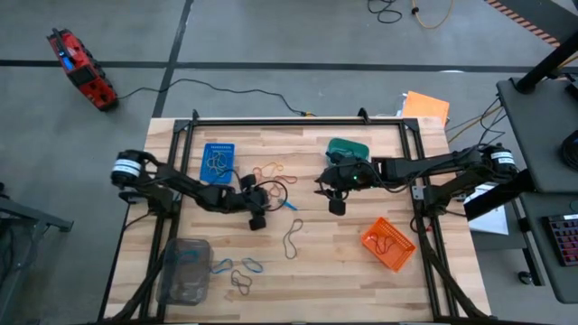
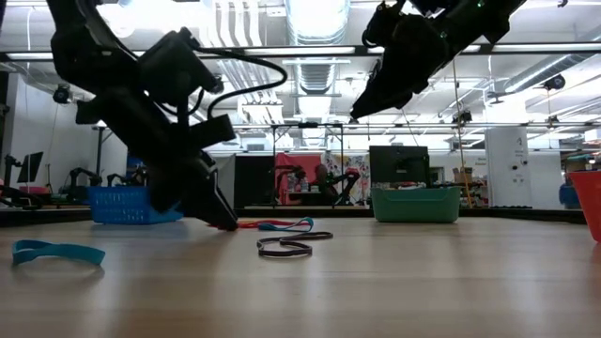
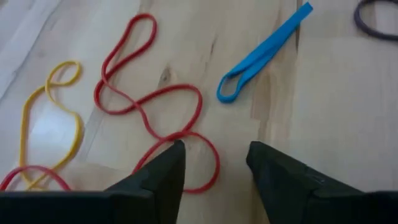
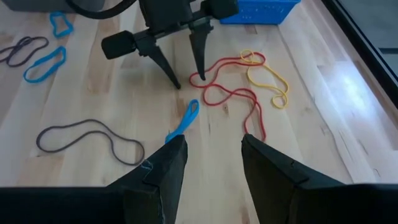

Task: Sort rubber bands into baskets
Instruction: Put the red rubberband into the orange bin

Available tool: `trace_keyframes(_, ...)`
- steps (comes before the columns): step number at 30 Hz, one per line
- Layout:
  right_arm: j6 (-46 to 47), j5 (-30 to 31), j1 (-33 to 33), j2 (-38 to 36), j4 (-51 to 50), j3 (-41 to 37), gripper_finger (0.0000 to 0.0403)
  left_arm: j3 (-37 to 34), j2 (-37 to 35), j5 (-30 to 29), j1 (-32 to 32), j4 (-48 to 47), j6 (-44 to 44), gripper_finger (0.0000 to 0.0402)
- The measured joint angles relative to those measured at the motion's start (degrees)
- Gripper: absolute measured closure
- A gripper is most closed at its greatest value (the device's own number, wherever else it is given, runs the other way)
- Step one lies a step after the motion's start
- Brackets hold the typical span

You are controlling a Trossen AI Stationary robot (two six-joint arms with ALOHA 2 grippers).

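The left claw (image 4: 186, 62) is down at the worktop (image 1: 343, 271), fingers spread, tips straddling a loop of the long red band (image 3: 149, 106). This looks like the start of a pick: the next move calls for pinching that red strand without catching the yellow band (image 3: 53, 124) touching it, then carrying it to a basket. The right claw (image 1: 336, 204) hangs above the middle of the worktop near the teal basket (image 1: 348, 147), fingers spread and holding nothing.

Count: 4 baskets, namely the blue basket (image 1: 218, 161), the teal one, the orange basket (image 1: 388, 244) and the clear basket (image 1: 183, 269). Loose on the worktop I make out 1 red band, 1 yellow, 1 flat blue band (image 3: 261, 53) just beside the red one, 1 dark band (image 1: 294, 237) in the middle, and 3 more blue and dark ones near the clear basket (image 1: 237, 271). Some bands already lie inside the baskets; their number cannot be told.
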Motion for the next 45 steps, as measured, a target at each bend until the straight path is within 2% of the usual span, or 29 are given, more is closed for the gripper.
trace_keyframes(3, -0.04, 0.02, -0.01, 0.00, 0.07, 0.00, 0.0252, 0.00, 1.49, -0.27, 0.10, 2.32, -0.09, 0.0234)
trace_keyframes(7, -0.02, 0.02, -0.01, 0.00, 0.21, 0.00, 0.0252, 0.09, 2.79, 0.31, 0.76, 3.67, -0.49, 0.0259)
trace_keyframes(11, -0.02, 0.04, -0.02, 0.00, 0.20, -0.11, 0.0252, 0.17, 3.93, 0.77, 0.98, 3.80, -1.40, 0.0309)
trace_keyframes(15, -0.02, 0.04, -0.02, 0.00, 0.22, -0.33, 0.0252, 0.20, 4.62, 0.92, 0.98, 3.86, -1.69, 0.0381)
trace_keyframes(17, -0.02, 0.04, -0.02, 0.00, 0.22, -0.47, 0.0252, 0.20, 4.49, 0.54, 1.03, 3.74, -1.68, 0.0394)
trace_keyframes(35, 0.37, 0.09, 0.00, -0.02, 0.45, -1.68, 0.0252, -0.37, -8.92, 0.72, 1.09, 0.76, 7.80, 0.0402)
trace_keyframes(45, -1.15, 0.09, -0.02, -0.02, 13.05, -5.00, 0.0252, -0.35, -14.82, 0.05, 1.07, 1.22, 10.81, 0.0401)
